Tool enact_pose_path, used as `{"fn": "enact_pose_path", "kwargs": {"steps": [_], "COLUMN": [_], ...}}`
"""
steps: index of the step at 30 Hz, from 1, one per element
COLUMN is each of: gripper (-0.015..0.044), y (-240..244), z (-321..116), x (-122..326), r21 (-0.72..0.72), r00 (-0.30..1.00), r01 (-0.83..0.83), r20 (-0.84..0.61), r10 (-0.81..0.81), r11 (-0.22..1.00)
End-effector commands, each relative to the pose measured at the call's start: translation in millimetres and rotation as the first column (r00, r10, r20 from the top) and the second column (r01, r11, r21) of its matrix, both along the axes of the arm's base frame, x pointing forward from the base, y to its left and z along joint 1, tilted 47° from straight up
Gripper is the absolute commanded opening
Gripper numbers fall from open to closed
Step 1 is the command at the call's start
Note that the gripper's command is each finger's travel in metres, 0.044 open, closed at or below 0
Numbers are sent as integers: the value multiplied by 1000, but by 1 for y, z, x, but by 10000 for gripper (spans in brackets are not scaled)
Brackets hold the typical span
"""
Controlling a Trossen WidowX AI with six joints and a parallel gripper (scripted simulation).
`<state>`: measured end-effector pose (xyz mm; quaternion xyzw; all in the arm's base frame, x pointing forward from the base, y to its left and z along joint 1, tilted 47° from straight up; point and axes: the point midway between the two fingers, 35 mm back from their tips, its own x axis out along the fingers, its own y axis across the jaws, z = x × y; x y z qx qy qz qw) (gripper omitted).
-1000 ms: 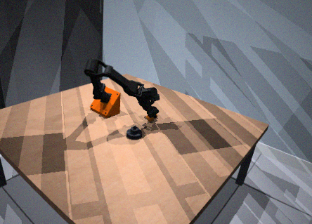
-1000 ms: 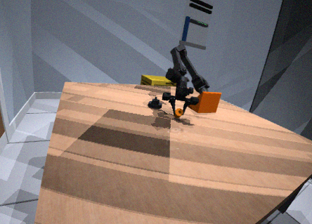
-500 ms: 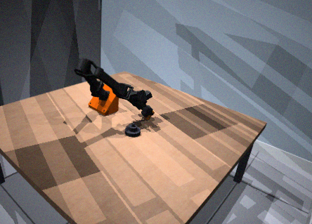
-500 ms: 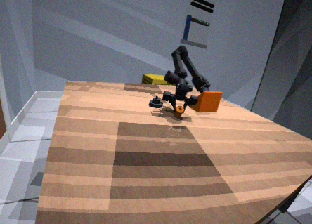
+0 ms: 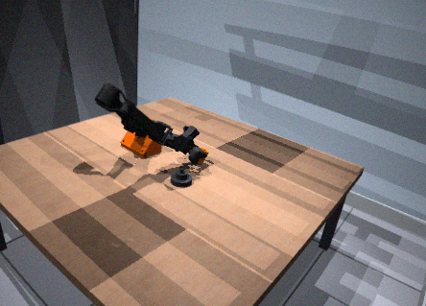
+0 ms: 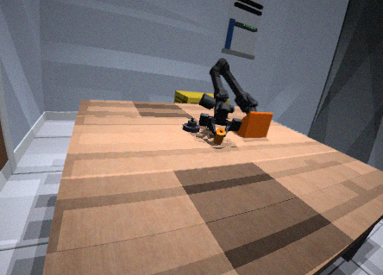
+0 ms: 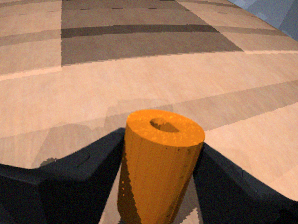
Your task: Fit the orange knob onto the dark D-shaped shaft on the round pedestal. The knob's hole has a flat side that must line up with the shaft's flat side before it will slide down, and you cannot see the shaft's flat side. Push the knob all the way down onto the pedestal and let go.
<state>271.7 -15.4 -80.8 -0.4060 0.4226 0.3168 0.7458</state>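
Observation:
The orange knob (image 5: 205, 152) (image 6: 219, 137) (image 7: 156, 172) is held above the table, tilted. Its end with the hole shows in the exterior view and the wrist view; in the wrist view the hole seems to have a straight edge at its upper right. My gripper (image 5: 199, 156) (image 7: 160, 140) is shut on the knob, one dark finger on each side. The round dark pedestal (image 5: 181, 179) (image 6: 191, 128) stands on the table with its short shaft (image 5: 181, 170) (image 6: 191, 121) upright and bare. The knob is beside the pedestal, apart from it. The pedestal cannot be made out in the wrist view.
The arm's orange base block (image 5: 139, 145) (image 6: 256, 125) stands behind the gripper on the wooden table (image 5: 230, 211) (image 6: 129, 194). A yellow box (image 6: 186, 96) shows beyond the table's far edge in the exterior view. Dark shadow patches cross the table top.

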Motion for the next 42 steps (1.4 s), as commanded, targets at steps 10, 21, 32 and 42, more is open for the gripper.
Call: {"fn": "enact_pose_path", "kwargs": {"steps": [10, 21, 32, 42], "gripper": [179, 258, 260, 260], "y": [-11, -10, -10, -10], "z": [4, 5, 5, 5], "x": [-10, -9, -9, -9], "r21": [172, 132, 132, 132], "r00": [991, 994, 994, 994], "r01": [-88, -72, -72, -72], "r20": [111, 86, 86, 86], "r10": [70, 60, 60, 60], "r11": [981, 989, 989, 989]}}
